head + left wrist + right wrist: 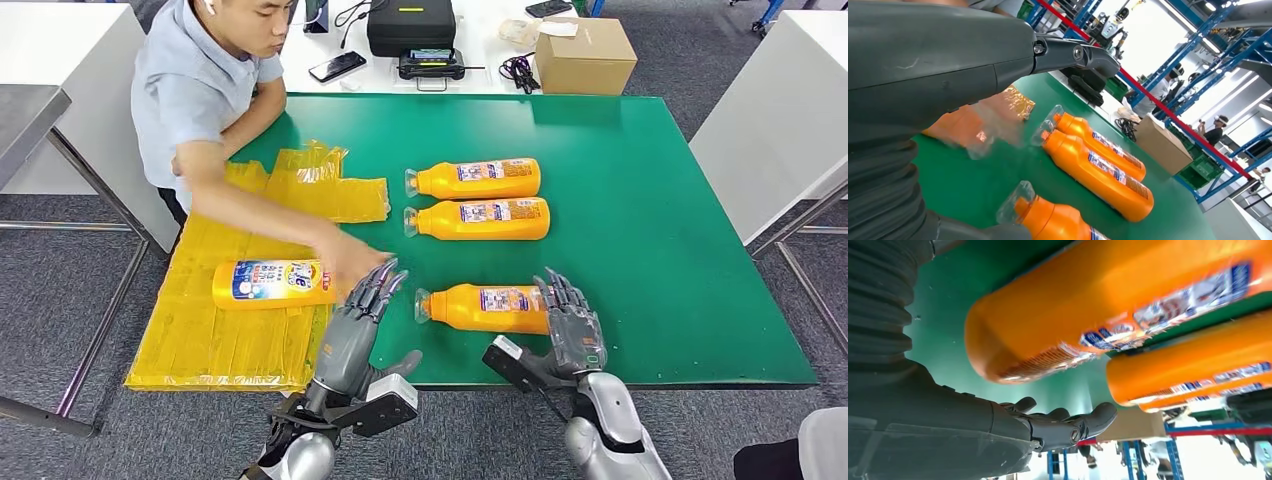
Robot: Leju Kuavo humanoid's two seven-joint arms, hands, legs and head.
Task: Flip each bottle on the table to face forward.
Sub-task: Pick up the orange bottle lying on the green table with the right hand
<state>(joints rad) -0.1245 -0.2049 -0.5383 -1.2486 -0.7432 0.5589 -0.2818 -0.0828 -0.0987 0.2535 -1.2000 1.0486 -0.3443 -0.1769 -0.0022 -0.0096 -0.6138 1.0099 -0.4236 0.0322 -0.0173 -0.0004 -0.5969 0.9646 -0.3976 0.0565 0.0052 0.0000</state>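
Note:
Three orange bottles lie on their sides on the green table (650, 250), caps to the left: a far one (478, 178), a middle one (480, 218) and a near one (485, 307). My right hand (570, 322) is at the near bottle's base end with its fingers (1068, 425) stretched out alongside that bottle (1108, 305), not wrapped around it. My left hand (360, 310) hovers left of that bottle's cap, fingers (1073, 52) extended and holding nothing. A fourth bottle (270, 283), its blue label up, lies on yellow bags under a person's hand (345, 258).
A person (200, 90) leans in from the far left, one arm reaching across the yellow plastic bags (230, 330). A cardboard box (585, 55), black case (410, 25) and phone (337, 66) sit on the white table behind. White tables flank both sides.

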